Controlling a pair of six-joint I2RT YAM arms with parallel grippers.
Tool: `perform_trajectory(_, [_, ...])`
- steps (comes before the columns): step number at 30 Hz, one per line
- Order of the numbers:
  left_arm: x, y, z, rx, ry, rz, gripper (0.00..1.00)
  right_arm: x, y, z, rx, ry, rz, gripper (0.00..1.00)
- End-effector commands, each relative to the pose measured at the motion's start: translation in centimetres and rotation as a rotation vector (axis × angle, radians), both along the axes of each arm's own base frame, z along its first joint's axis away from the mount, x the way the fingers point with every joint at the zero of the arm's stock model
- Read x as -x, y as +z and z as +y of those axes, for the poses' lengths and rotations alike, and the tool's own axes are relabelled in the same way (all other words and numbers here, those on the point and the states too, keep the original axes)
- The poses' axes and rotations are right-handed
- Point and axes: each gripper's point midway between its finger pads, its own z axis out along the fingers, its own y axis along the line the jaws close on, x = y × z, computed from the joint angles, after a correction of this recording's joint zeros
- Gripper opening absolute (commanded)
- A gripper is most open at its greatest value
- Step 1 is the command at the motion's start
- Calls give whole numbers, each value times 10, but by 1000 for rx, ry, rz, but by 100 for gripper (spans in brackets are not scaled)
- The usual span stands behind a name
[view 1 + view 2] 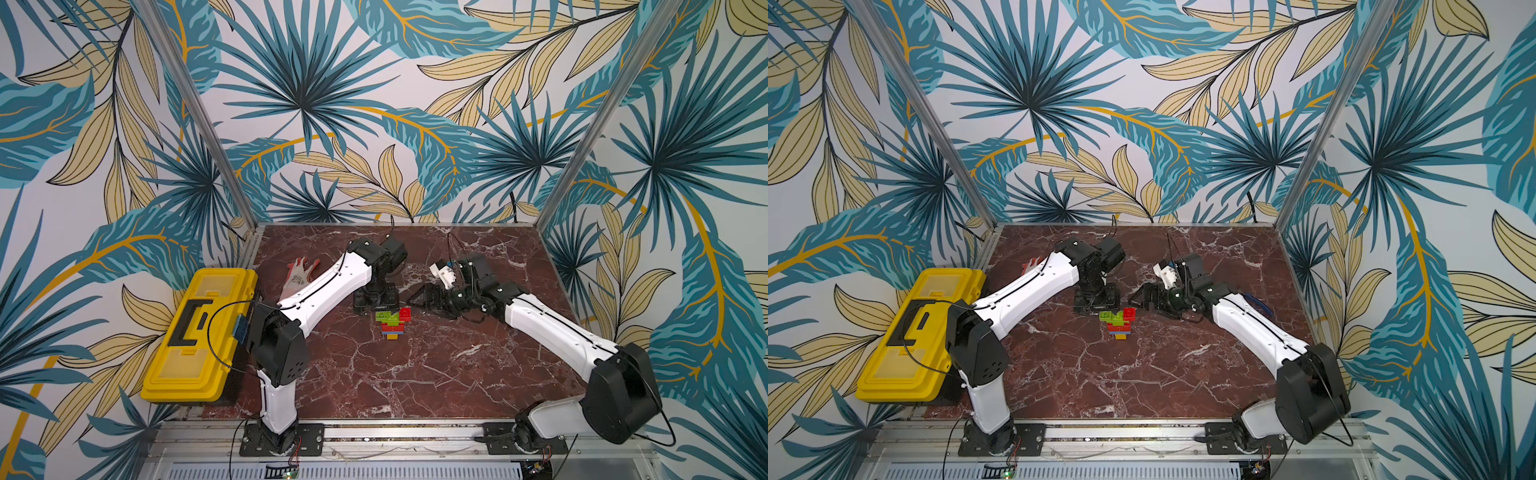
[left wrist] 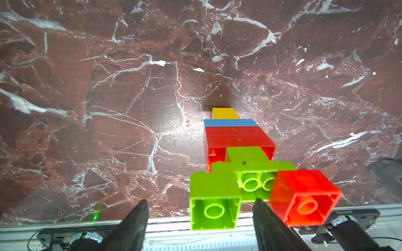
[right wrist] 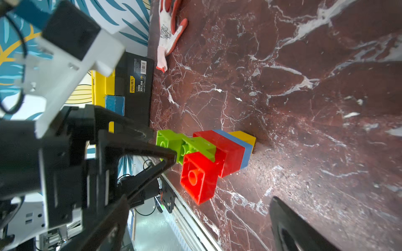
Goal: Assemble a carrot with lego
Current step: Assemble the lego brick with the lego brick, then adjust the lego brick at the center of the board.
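Observation:
The carrot appears to stand on its yellow tip on the marble table, with blue and red bricks above it and green lego on top. A small red piece sticks out beside the green bricks. My left gripper hovers at the green end, open, its fingers on either side of a green brick without clamping it. My right gripper is open wide beside the small red piece and grips nothing.
A yellow toolbox sits at the table's left edge. A white and red glove lies to the right of its back end, partly under the left arm. A metal rail runs along the front edge, and patterned walls close in the other sides.

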Motion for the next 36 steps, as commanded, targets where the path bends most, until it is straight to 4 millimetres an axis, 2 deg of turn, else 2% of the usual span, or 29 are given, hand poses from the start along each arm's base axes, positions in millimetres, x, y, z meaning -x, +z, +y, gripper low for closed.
perform_trajectory(1, [-1,34,7,32,-13,-94,87,7,1,-22,79,-44,-142,99])
perform_trajectory(3, [-6,55,14,33,-17,-177,99,19,0,-30,138,-63,-236,100])
perform_trajectory(6, [-10,83,24,62,-34,-299,99,38,-8,-31,222,-74,-374,99])
perform_trajectory(8, [-16,96,34,79,-27,-399,100,49,-12,-27,254,-95,-471,99])
perform_trajectory(13, [-19,103,74,187,85,-571,99,73,-26,-4,370,-169,-720,99])
perform_trajectory(17, [-12,101,107,258,159,-679,99,84,-45,31,425,-208,-854,97])
perform_trajectory(20, [-6,95,129,279,199,-726,99,83,-56,56,477,-256,-926,97])
perform_trajectory(22, [-3,90,138,290,209,-733,99,78,-62,65,490,-326,-951,97])
perform_trajectory(25, [0,82,146,296,205,-722,99,69,-70,65,494,-434,-974,97])
perform_trajectory(30, [-2,78,153,307,204,-716,99,62,-73,75,494,-466,-1005,97])
perform_trajectory(36, [-8,73,155,320,206,-710,99,44,-80,66,497,-512,-990,96])
